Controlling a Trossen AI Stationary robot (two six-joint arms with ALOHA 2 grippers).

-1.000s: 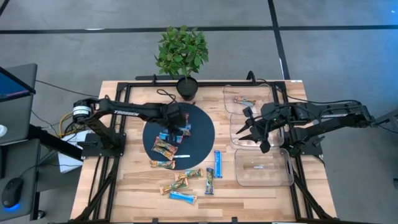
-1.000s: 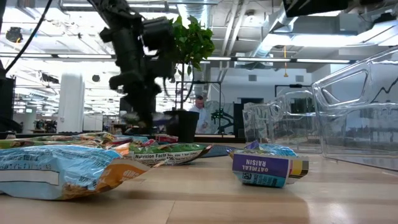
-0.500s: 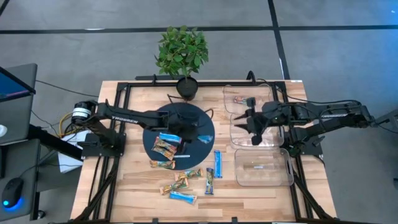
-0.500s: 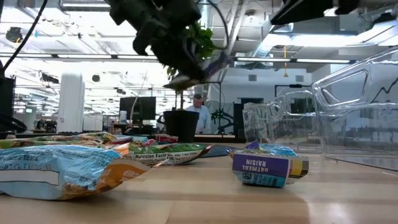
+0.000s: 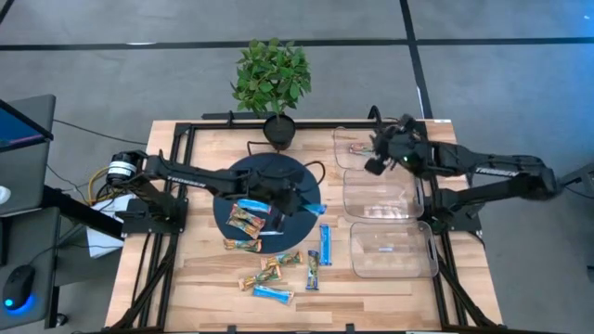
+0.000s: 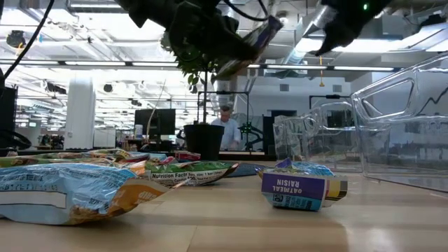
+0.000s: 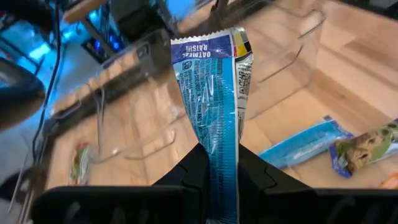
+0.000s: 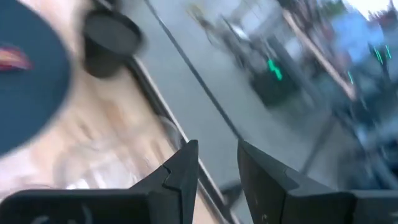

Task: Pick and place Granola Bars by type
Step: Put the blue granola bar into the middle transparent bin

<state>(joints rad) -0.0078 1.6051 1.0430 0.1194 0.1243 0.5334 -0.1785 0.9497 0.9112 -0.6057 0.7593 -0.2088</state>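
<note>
My left gripper (image 5: pixel 302 200) hovers over the right rim of the dark round mat (image 5: pixel 297 176), shut on a bright blue bar (image 7: pixel 211 87) marked oatmeal raisin. In the low view that bar (image 6: pixel 250 43) is high above the table. Other bars lie flat on the mat (image 5: pixel 244 221) and on the wood near it (image 5: pixel 278 262), with two blue ones (image 5: pixel 325 244) beside the near container. A green-brown bar (image 5: pixel 364 148) lies in the far clear container. My right gripper (image 5: pixel 377 158) hangs over that far container, open and holding nothing (image 8: pixel 217 165). My left gripper pinches the blue bar between its two fingers at one end (image 7: pixel 219 163). The bar sticks out forward past the fingertips, along the fingers, and its printed end (image 7: pixel 208 48) is free. It is lifted clear of the mat and the table.
Three clear containers stand in a row along the table's right side: far (image 5: pixel 394 134), middle (image 5: pixel 379 197) and near (image 5: pixel 408 260), the near one holding a thin white strip (image 5: pixel 380 247). A potted plant (image 5: pixel 277 128) stands at the far edge behind the mat.
My left gripper took hold of the blue bar on the mat, lifted it clear and carried it toward the table's right, toward the containers. My right gripper moved from over the middle container toward the far edge, rose and turned.
</note>
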